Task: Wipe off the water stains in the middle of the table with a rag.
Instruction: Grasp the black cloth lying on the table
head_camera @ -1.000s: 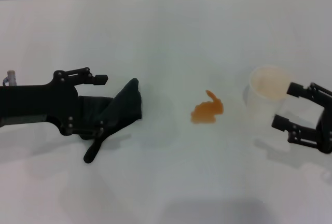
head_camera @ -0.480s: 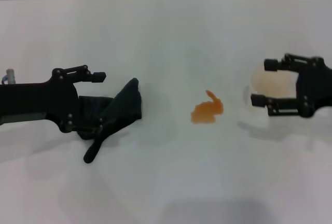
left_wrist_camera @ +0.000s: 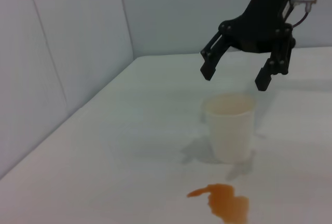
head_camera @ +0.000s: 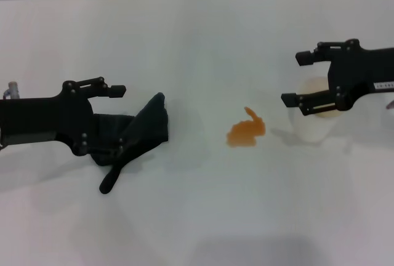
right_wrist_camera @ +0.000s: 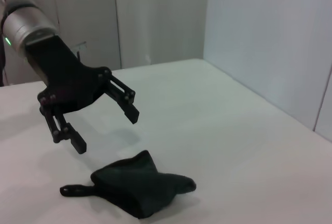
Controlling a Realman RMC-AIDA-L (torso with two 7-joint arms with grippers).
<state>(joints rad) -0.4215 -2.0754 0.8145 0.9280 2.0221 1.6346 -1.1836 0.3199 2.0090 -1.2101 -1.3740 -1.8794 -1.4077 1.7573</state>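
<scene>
Bright, even, diffuse lighting throughout, apparently from overhead. Soft, faint grey shadows on the white worktop (head_camera: 203,217): a pale patch beneath the left end effector (head_camera: 114,121) and the dark rag (head_camera: 138,133), another under the right end effector (head_camera: 295,78) beside the cup (head_camera: 314,127), and a broad dim band along the near edge. No hard glare anywhere; only a mild sheen on the orange stain (head_camera: 246,132). Slightly soft focus overall in the head view, with washed-out whites toward the far edge. Grainier in the wrist views, the walls hazy and bluish, the stain (left_wrist_camera: 224,203) and the rag (right_wrist_camera: 137,187) blurred at their outlines.
</scene>
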